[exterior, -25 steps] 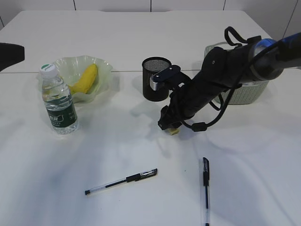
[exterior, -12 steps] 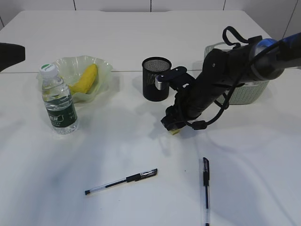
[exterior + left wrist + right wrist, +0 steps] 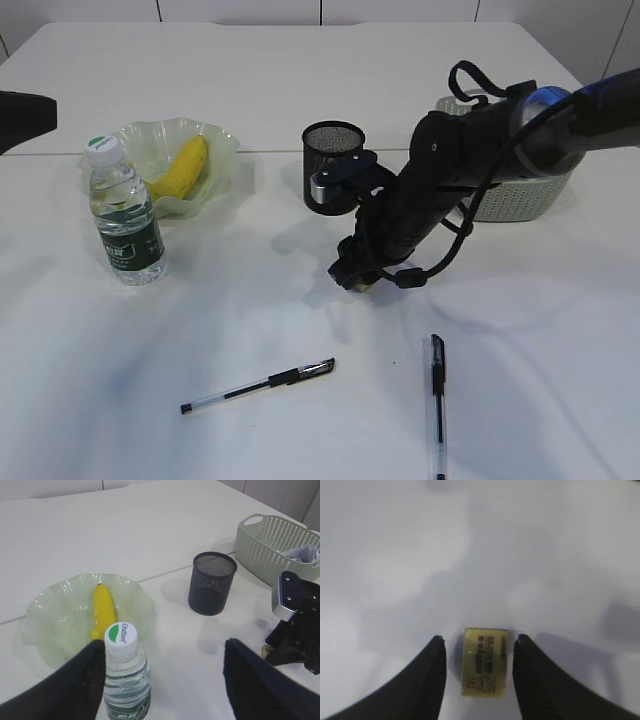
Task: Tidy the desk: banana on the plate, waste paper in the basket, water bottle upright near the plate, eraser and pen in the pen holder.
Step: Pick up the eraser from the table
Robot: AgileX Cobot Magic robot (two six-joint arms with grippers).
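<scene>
Desk (image 3: 300, 80): white top, seam across the far part.

Left gripper (image 3: 162, 680): fingers spread wide, holding nothing, held high to the left of the water bottle and plate; seen in the exterior view only as a dark edge at far left.

Water bottle (image 3: 123, 214): upright, white cap, green label, just in front of the plate.

Plate (image 3: 222, 143): pale green, wavy rim. Contents: banana (image 3: 183, 167), lying across the bowl.

Pen holder (image 3: 330, 166): black mesh cup, behind the middle of the desk. Interior looks dark; contents cannot be made out.

Right gripper (image 3: 352, 279): lowered to the desk in front of the pen holder. In the right wrist view its fingers (image 3: 432, 675) stand a little apart on either side of the eraser (image 3: 485, 661), which lies flat on the desk between them; narrow gaps show on both sides.

Two pens, near the front edge: one (image 3: 257, 385) lying at a slant, one (image 3: 437, 404) lengthwise, well apart.

Basket (image 3: 520, 196): sage green, far right, partly behind the right arm. Contents: waste paper (image 3: 303, 554), visible in the left wrist view.
</scene>
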